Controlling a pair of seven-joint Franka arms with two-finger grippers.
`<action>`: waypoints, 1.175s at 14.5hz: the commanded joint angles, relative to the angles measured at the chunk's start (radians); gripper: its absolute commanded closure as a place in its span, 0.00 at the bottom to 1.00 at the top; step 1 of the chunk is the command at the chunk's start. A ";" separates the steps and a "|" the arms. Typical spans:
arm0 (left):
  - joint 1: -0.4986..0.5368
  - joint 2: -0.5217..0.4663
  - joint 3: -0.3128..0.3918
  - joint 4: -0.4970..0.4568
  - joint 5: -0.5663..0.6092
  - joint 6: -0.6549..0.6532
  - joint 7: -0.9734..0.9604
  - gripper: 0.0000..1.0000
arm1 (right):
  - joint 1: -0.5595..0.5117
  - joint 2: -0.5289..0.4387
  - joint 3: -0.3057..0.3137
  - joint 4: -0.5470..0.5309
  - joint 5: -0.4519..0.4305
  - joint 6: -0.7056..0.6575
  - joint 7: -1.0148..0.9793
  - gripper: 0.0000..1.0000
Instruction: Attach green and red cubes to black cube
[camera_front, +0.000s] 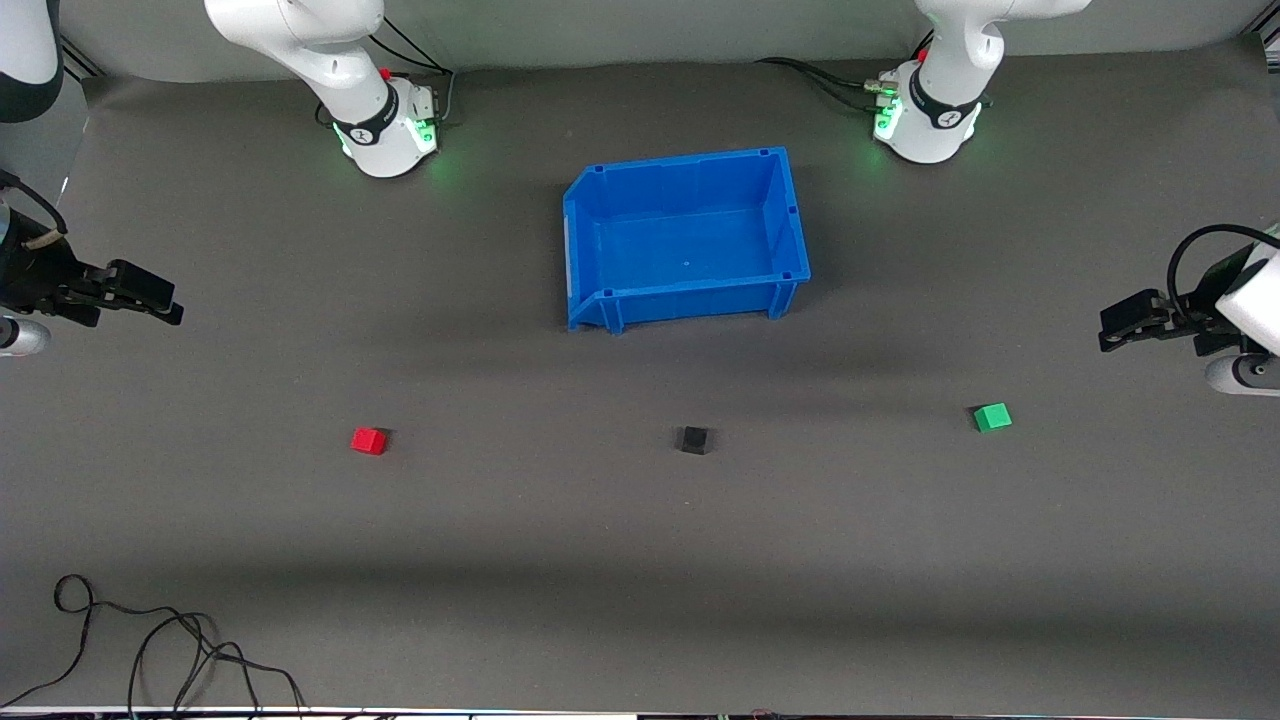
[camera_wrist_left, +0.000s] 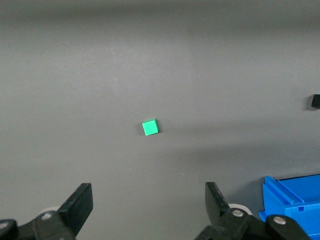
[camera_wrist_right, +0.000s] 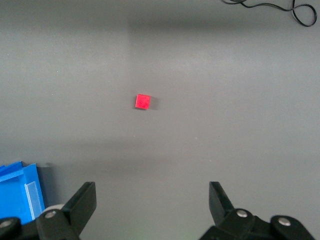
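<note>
Three cubes lie in a loose row on the grey mat (camera_front: 640, 560), nearer the front camera than the blue bin (camera_front: 690, 300). The black cube (camera_front: 692, 440) sits in the middle. The red cube (camera_front: 368, 440) lies well apart from it toward the right arm's end of the table; the green cube (camera_front: 992, 417) lies well apart toward the left arm's end. None touches another, so nothing is attached yet.

The left gripper (camera_wrist_left: 149, 200) hangs in the air over the mat at its own end of the table, jaws spread wide and empty, with the green cube in plain sight below it. The right gripper (camera_wrist_right: 152, 200) hangs likewise over the mat at its end, jaws wide and holding nothing, looking down on the red cube. Neither arm is in contact with anything.

Assessment of handling: the cubes look small, rigid and light, with flat smooth faces. They should resist a firm pinch without deforming, but being light they may skid or twist on the mat if one finger arrives first. Best hold appears to be across two opposite side faces, jaws squared to the cube. The green cube sits slightly turned, so the wrist would need matching rotation. The face meant to meet the black cube should be left uncovered.
</note>
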 joint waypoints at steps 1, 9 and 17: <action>0.002 0.004 -0.001 0.015 -0.009 0.000 -0.014 0.00 | 0.011 -0.009 -0.012 0.009 0.020 -0.009 -0.016 0.00; 0.025 0.024 -0.001 0.007 -0.012 0.025 -0.020 0.00 | 0.013 0.001 -0.011 0.021 0.020 -0.007 -0.008 0.00; 0.062 0.063 0.001 -0.194 -0.012 0.227 -0.032 0.00 | 0.009 0.054 -0.011 0.065 0.040 -0.012 0.661 0.00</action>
